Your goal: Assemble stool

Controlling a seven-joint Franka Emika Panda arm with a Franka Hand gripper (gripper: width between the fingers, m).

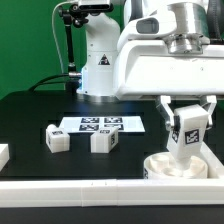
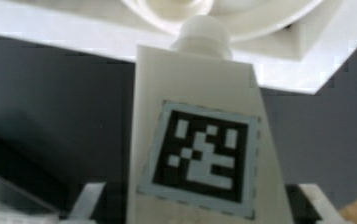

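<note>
Our fingers (image 2: 90, 205) clamp narrowly on a stool leg (image 1: 187, 135), its long axis upright. In the exterior view the round seat (image 1: 160, 166) lies at 6 o'clock, directly beneath; we cannot tell whether they touch. We judge a straight descent comes next.

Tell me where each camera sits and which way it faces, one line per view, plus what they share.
Exterior view: off the arm, beside the table, looking across it at the marker board, two loose legs and seat; shows the arm and gripper.
Wrist view: on the wrist, looking along the held leg toward the seat; shows both fingers.
Shared: gripper, held leg, seat.
</note>
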